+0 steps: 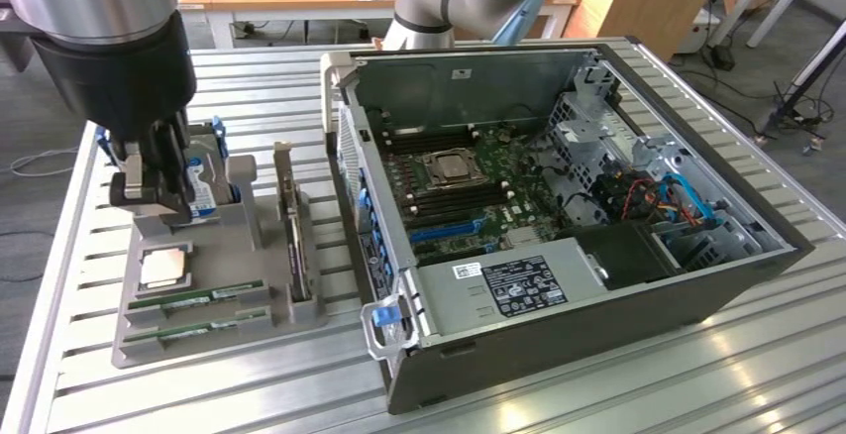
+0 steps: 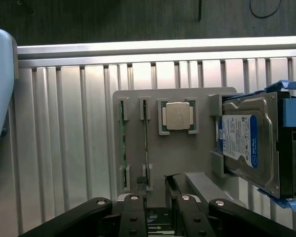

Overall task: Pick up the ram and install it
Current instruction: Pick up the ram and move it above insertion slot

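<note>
Two green ram sticks (image 1: 212, 298) (image 1: 198, 330) lie in slots at the near end of a grey holder (image 1: 264, 305) on the exterior view's left. In the wrist view they stand edge-on, one (image 2: 146, 133) beside the other (image 2: 122, 143). My gripper (image 1: 153, 214) hangs above the holder's far part, over the hard drive, apart from both sticks. In the wrist view the gripper (image 2: 157, 183) is open with nothing between its fingers, and one fingertip (image 2: 140, 186) lines up with the end of the inner stick.
A square silver CPU (image 2: 177, 116) and a blue-labelled hard drive (image 2: 246, 143) share the holder, and a card (image 1: 291, 231) stands upright in it. The open computer case (image 1: 740, 275) with its motherboard (image 1: 463, 191) lies to the exterior view's right on the slatted metal table (image 1: 661, 384).
</note>
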Controlling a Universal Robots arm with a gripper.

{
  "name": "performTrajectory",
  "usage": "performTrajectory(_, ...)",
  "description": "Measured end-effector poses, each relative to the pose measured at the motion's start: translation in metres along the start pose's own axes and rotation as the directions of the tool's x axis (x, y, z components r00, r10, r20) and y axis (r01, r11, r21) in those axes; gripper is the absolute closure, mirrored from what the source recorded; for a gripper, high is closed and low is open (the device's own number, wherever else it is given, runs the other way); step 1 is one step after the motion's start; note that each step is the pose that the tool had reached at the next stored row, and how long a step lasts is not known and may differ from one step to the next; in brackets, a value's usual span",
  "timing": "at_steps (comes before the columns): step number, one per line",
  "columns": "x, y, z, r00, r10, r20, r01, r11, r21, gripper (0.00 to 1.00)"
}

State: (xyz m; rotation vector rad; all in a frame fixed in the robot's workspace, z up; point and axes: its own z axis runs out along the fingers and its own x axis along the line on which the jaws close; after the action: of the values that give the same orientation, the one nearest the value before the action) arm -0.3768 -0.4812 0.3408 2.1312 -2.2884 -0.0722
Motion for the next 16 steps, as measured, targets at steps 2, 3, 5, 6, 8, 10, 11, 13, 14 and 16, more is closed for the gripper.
performTrajectory(2, 0.0, -0.0001, 0.0027, 1.0, 0.0, 0.0, 0.0, 1.0, 0.0, 0.7)
performTrajectory(3, 0.0, -0.0002, 0.0039, 1.0, 0.0, 0.0, 0.0, 1.0, 0.0, 0.7)
performTrajectory(5, 0.0, -0.0003, 0.0063, 1.0, 0.0, 0.0, 0.0, 1.0, 0.0001, 0.7)
performTrajectory(6, 0.0, -0.0003, 0.0074, 1.0, 0.0, 0.0, 0.0, 1.0, 0.0, 0.7)
performTrajectory(8, 0.0, -0.0004, 0.0097, 1.0, 0.0, 0.0001, 0.0, 1.0, 0.0, 0.7)
performTrajectory(10, 0.0, -0.0005, 0.0117, 1.0, 0.0, 0.0001, 0.0, 1.0, 0.0, 0.7)
performTrajectory(11, 0.0, -0.0006, 0.0127, 1.0, 0.0, 0.0, 0.0, 1.0, 0.0, 0.7)
performTrajectory(13, 0.0, -0.0006, 0.0147, 1.0, 0.0, 0.0, 0.0, 1.0, 0.0, 0.7)
performTrajectory(14, 0.0, -0.0007, 0.0156, 1.0, 0.0, 0.0, 0.0, 1.0, 0.0, 0.7)
performTrajectory(16, 0.0, -0.0008, 0.0174, 1.0, 0.0, 0.0, 0.0, 1.0, 0.0, 0.7)
